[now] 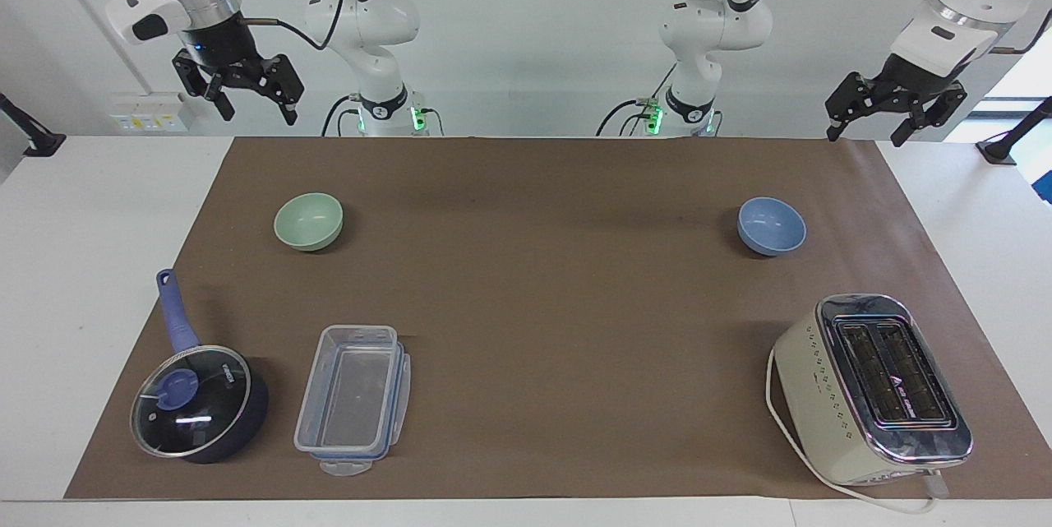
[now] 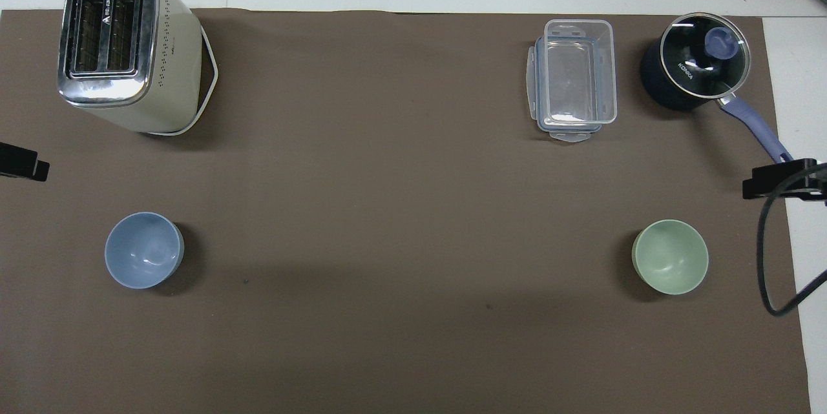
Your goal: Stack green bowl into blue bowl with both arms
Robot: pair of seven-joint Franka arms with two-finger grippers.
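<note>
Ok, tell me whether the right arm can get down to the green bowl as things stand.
Probably yes. The right gripper hangs open, raised near its own end of the table, and the green bowl sits alone on the mat, with the saucepan and plastic container well apart from it.

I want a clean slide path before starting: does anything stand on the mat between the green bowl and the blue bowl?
Nothing visible does. The green bowl and the blue bowl stand apart on bare brown mat. Saucepan, plastic container and toaster all lie farther from the robots.
</note>
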